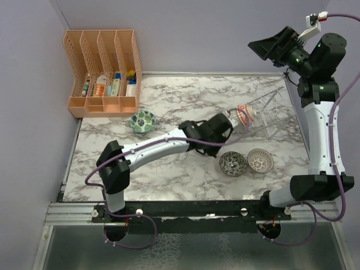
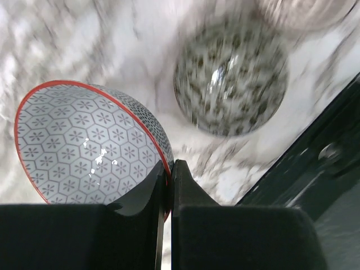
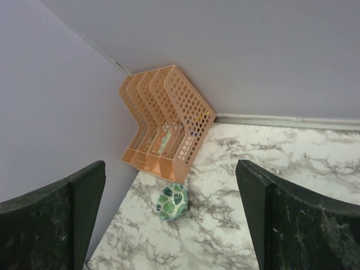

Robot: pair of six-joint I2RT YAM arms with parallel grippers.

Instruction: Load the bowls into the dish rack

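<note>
Bare marble tabletop (image 1: 169,180) fills the lower left of the overhead view, with an orange plastic file organizer (image 1: 104,73) in the upper-left corner. At centre right, the outstretched left gripper (image 2: 170,164) pinches the rim of a red-edged, hexagon-patterned ceramic bowl (image 2: 84,146) at the left end of the clear slotted dish rack (image 1: 275,115). The right gripper (image 3: 170,169), raised at upper right, is spread wide.

Glazed ceramic, glossy, bright highlights inside: red-rimmed hexagon bowl (image 2: 84,146); same gloss on dark speckled bowl (image 2: 230,79). Marble-look tabletop (image 1: 169,101) — smooth, low sheen. Clear plastic dish rack (image 1: 273,112), thin ribs, faint glints. Orange file organizer (image 1: 104,62) — moulded plastic lattice, matt. Matt black, smooth: left gripper fingers (image 2: 236,236).
</note>
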